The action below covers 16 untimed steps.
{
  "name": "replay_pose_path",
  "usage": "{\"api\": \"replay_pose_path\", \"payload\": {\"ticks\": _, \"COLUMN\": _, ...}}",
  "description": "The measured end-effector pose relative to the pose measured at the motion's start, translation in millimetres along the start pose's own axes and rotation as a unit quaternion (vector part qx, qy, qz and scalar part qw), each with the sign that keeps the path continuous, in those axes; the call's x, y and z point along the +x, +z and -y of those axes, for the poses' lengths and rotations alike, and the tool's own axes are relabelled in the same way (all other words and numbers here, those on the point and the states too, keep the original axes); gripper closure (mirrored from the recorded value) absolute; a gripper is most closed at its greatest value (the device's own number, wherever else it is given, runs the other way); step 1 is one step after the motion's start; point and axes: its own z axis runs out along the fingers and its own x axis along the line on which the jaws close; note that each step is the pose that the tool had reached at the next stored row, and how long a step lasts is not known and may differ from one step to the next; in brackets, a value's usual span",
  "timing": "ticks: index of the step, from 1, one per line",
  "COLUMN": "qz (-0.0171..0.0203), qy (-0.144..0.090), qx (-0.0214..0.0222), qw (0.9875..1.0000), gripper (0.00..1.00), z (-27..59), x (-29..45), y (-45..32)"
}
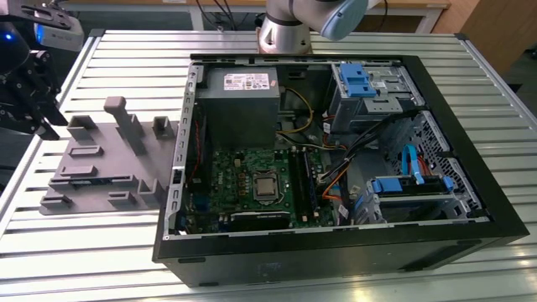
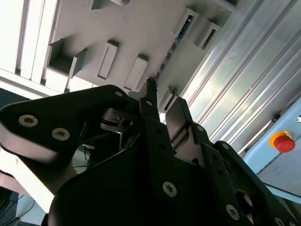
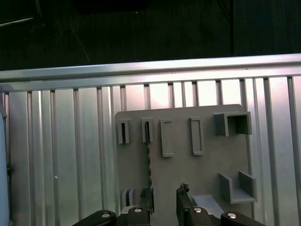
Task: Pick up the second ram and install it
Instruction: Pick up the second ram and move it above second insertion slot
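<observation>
- Ram (image 3: 149, 160): edge-on in holder (image 3: 207, 174); label, chips hidden, near end behind the jaws.
- Gripper (image 3: 164, 192): body cut by picture's edge in first wrist view.
- Arm (image 1: 285, 28): cut by exterior view's top edge.

Bench: the slatted aluminium bench (image 1: 126, 50) lies bare around the flat grey plastic fixture plate (image 1: 109, 160), with open lanes on every side but the case side.
Plate posts: tall grey upright blocks (image 1: 127, 129) rise from the plate, near the wall of the open black computer case (image 1: 336, 251).
Slot row: the thin dark-blue ram stick (image 3: 149, 160) stands on edge, with raised grey slot blocks (image 3: 167, 137) close on both sides.
Claw gap: the black claw (image 3: 165, 195) is spread and bare plate shows between its fingers; the stick is just beside one finger.
Case interior: the green motherboard (image 1: 243, 182) is open from above. A tangled black-and-orange cable bundle (image 1: 336, 151) crowds its edge on the exterior view's right, and a grey power supply box (image 1: 239, 94) walls off the far end.
</observation>
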Motion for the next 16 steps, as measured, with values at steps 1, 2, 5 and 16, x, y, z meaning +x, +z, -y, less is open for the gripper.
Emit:
{"api": "replay_pose_path", "payload": {"ticks": 1, "qz": 0.0000, "qy": 0.000, "qx": 0.0000, "qw": 1.0000, "gripper": 0.64, "z": 0.0, "x": 0.0, "y": 0.5}}
{"api": "replay_pose_path", "payload": {"ticks": 2, "qz": 0.0000, "qy": 0.000, "qx": 0.0000, "qw": 1.0000, "gripper": 0.64, "z": 0.0, "x": 0.0, "y": 1.0}}
{"api": "replay_pose_path", "payload": {"ticks": 5, "qz": 0.0000, "qy": 0.000, "qx": 0.0000, "qw": 1.0000, "gripper": 0.64, "z": 0.0, "x": 0.0, "y": 2.4}}
{"api": "replay_pose_path", "payload": {"ticks": 16, "qz": 0.0000, "qy": -0.004, "qx": 0.0000, "qw": 1.0000, "gripper": 0.64, "z": -0.1, "x": 2.6, "y": 8.6}}
